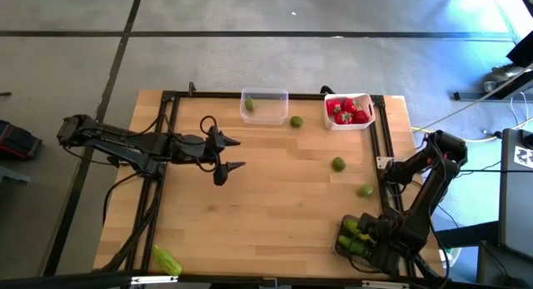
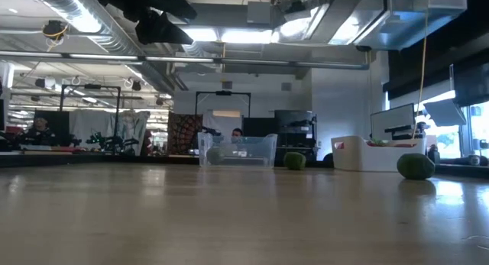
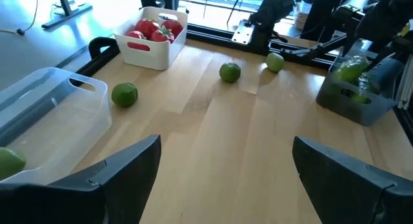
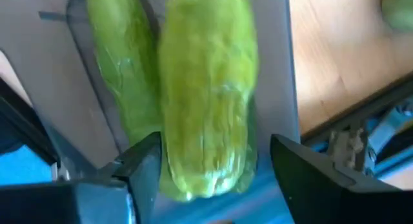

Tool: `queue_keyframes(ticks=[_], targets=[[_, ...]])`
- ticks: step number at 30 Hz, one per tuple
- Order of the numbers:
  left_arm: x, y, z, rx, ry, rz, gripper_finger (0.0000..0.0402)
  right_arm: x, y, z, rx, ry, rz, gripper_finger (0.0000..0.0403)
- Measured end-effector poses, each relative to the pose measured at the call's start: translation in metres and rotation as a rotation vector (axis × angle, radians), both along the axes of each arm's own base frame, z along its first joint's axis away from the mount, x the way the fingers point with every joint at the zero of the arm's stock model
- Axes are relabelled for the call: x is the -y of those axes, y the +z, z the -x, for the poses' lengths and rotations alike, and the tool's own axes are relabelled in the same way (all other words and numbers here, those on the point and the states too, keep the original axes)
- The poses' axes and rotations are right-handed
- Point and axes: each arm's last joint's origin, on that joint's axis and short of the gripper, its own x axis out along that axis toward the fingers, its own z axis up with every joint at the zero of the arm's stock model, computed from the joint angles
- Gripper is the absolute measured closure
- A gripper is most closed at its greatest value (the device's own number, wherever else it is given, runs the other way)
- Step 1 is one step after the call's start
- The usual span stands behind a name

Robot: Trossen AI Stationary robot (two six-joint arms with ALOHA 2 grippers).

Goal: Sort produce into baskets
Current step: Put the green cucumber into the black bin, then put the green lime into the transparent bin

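My left gripper (image 1: 236, 154) is open and empty above the table's middle left, its fingers pointing toward the right edge; it also shows in the left wrist view (image 3: 226, 146). My right gripper (image 1: 363, 239) is open over the dark grey tub (image 1: 343, 246) at the near right. Its fingers stand on either side of a bumpy green cucumber (image 4: 206, 88) that lies in the tub beside another cucumber (image 4: 119, 62). The clear tub (image 1: 265, 96) holds one olive-green fruit (image 1: 249, 105). The white tub (image 1: 367, 114) holds several red pieces (image 1: 346, 110). Three green fruits (image 1: 296, 121) (image 1: 338, 163) (image 1: 366, 190) rest on the table.
One more cucumber (image 1: 166, 259) lies at the table's near left corner. Black frame rails (image 1: 166, 114) run along the table's left, far and right sides. The wood between the two arms is bare (image 1: 283, 214). The low view shows the clear tub (image 2: 237, 150) and white tub (image 2: 367, 154) at the far edge.
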Motion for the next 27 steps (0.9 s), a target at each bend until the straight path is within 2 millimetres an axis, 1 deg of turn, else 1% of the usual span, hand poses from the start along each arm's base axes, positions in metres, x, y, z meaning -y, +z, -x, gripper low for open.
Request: queue_keyframes(ticks=[3,6,10,14,17,20,27], targets=[[0.0,0.0,0.0,0.005,0.007,0.017,0.0054,0.002,0.008,0.001,0.005,-0.005,-0.042,0.0131],[0.001,0.0,0.0,0.004,-0.01,0.022,0.0054,0.003,0.025,0.001,0.04,-0.005,-0.068,0.0128],[0.001,0.0,0.0,0.006,-0.012,0.03,0.0054,0.011,0.053,0.003,0.125,-0.007,-0.033,0.0128],[0.001,0.0,0.0,0.008,-0.016,0.023,0.0054,0.021,0.071,0.003,0.229,-0.01,0.042,0.0128],[0.001,0.0,0.0,0.007,-0.018,0.017,0.0054,0.032,0.075,-0.001,0.281,-0.034,0.119,0.0128],[0.001,0.0,0.0,0.006,-0.019,0.016,0.0054,0.045,0.077,-0.007,0.277,-0.059,0.194,0.0127],[0.001,0.0,0.0,0.002,-0.024,0.004,0.0054,0.074,0.073,-0.033,0.272,-0.076,0.323,0.0127]])
